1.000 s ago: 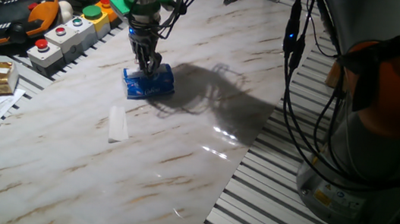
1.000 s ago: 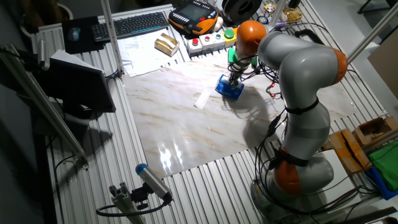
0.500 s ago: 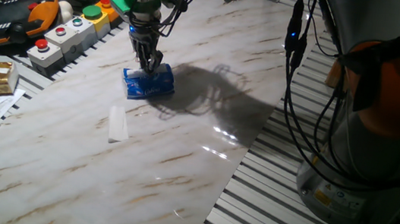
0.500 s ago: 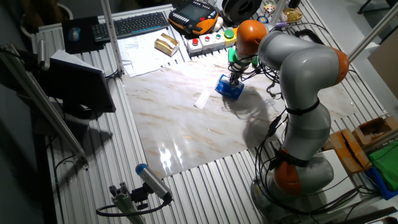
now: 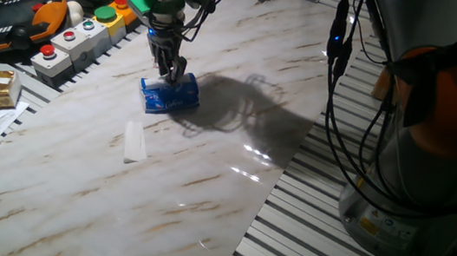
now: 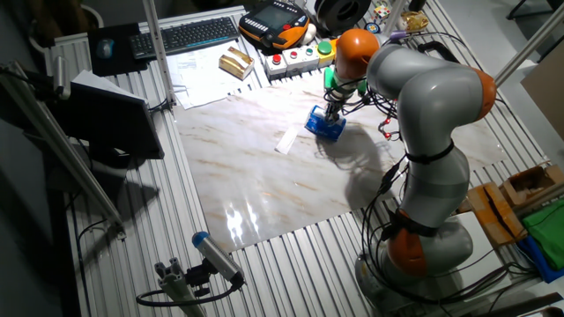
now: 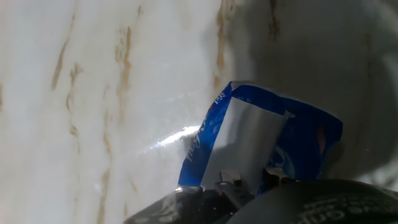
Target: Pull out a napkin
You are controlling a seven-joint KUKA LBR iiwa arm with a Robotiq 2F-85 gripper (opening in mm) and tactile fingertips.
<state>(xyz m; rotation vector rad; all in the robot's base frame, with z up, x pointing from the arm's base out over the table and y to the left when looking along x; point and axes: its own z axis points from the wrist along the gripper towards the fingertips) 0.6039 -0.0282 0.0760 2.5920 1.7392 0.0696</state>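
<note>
The napkin (image 7: 245, 146) shows as a white sheet at the mouth of the blue packet (image 5: 169, 95), which lies on the marble counter (image 5: 206, 169). My end effector (image 5: 169, 73) stands on the packet's top, fingers drawn narrow — whether pinched on the sheet or not, I cannot tell for sure. A folded white strip (image 5: 134, 141) lies near the packet, apart from it. What is needed is a firm grasp on the sheet, then a straight lift — steady enough not to drag the packet along.

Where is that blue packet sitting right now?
The blue packet lies on the marble table directly under the hand, toward the button box end. A small folded white strip lies a little nearer the camera in that fixed view.
</note>
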